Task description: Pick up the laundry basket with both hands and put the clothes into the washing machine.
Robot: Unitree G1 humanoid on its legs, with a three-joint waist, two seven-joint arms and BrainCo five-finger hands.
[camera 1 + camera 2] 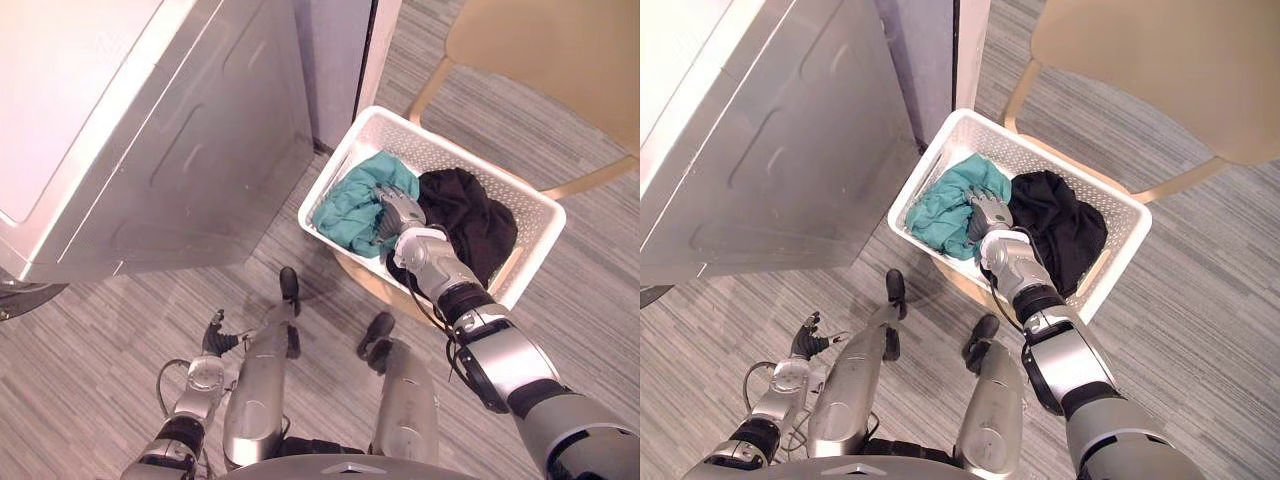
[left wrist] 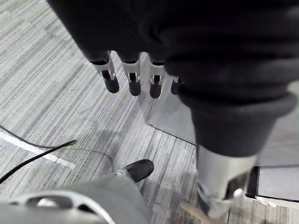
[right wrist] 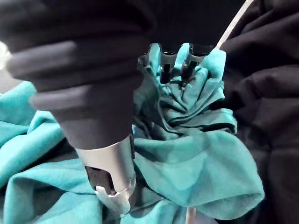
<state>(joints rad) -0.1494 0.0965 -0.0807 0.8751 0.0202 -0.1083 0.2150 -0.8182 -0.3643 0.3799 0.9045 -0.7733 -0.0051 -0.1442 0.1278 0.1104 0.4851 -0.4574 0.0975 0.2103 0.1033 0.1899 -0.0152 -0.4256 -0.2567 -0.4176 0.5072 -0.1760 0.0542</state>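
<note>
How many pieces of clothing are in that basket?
2: a teal garment, touched by the right hand, on the side of the basket nearer the washing machine, and a black garment beside it, toward the chair. Others may hide beneath.

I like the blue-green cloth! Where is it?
The teal garment lies in the laundry basket, on its washing machine side beside the black garment, under the right hand.

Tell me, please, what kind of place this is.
Probably a home laundry area: a silver washing machine stands here, and beside it a white laundry basket holds a teal garment and a black garment.
</note>
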